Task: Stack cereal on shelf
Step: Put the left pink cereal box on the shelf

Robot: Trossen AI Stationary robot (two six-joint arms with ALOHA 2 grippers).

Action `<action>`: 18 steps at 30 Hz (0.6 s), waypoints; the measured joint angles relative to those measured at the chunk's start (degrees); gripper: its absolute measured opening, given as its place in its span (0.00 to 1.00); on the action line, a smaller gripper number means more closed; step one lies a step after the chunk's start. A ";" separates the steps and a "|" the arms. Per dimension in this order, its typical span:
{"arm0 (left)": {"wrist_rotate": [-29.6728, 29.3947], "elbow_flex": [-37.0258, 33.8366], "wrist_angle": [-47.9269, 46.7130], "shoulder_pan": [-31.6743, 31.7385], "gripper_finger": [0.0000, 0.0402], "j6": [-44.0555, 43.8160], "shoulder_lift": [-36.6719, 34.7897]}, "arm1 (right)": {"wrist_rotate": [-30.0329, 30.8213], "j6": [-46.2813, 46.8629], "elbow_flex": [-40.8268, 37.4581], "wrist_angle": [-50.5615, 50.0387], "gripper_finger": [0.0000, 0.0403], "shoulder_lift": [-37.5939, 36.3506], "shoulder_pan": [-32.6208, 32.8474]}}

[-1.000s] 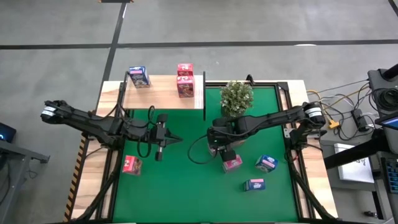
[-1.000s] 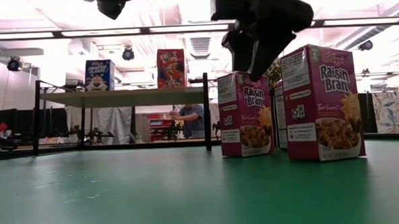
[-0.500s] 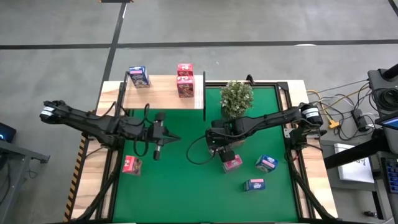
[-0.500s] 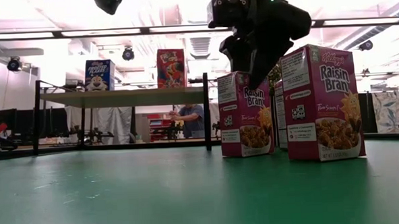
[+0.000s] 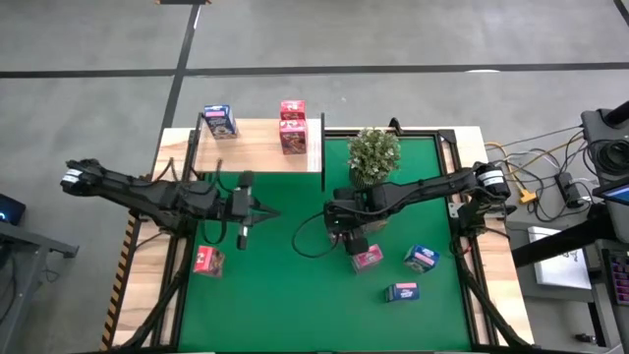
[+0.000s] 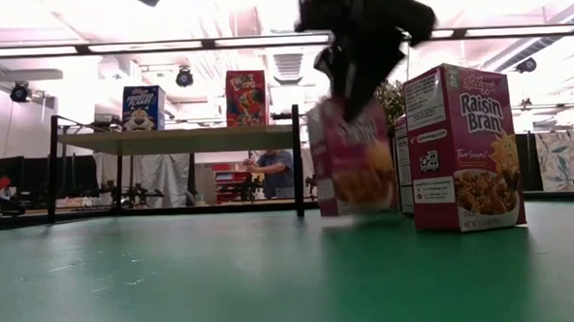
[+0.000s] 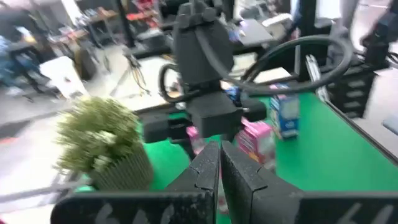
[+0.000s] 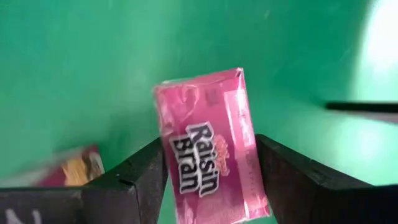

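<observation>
My right gripper [image 5: 348, 236] [image 6: 354, 92] [image 8: 210, 146] points down over the green mat's middle, shut on an upright pink cereal box [image 6: 350, 163]. A second pink box [image 5: 367, 258] [image 6: 459, 149] stands right beside it. Two blue boxes [image 5: 421, 258] [image 5: 401, 291] lie nearer the right edge, and another pink one [image 5: 206, 261] lies on the mat's left side. The pale wood shelf [image 5: 256, 147] [image 6: 174, 140] at the far left carries one blue box [image 5: 219, 121] and two pink ones [image 5: 293, 136]. My left gripper [image 5: 260, 211] [image 7: 219, 168] hovers shut, left of centre. My right gripper pinches the pink cereal box by its top end [image 8: 205, 134] between the two fingers [image 8: 146, 171], one on each broad side. It comes from above, pointing down. The box stays roughly upright below the fingers, its bottom edge [image 6: 352, 212] just above the mat.
A potted green plant [image 5: 373, 152] stands just beyond the right gripper, toward the far edge. The shelf's black uprights [image 6: 297, 161] rise at its corners. Open green mat [image 5: 285, 295] lies toward the near edge. A person shows in the room behind [image 6: 273, 171].
The right gripper has begun raising the pink box it holds: the box's bottom has come slightly off the mat and shifted a little toward the shelf side. The left gripper has drawn back toward the table's left edge and up, staying shut.
</observation>
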 joint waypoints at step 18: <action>-12.21 -4.23 -2.53 0.00 0.00 2.28 -16.87 | 0.08 8.04 18.16 -3.23 0.53 -0.06 -2.73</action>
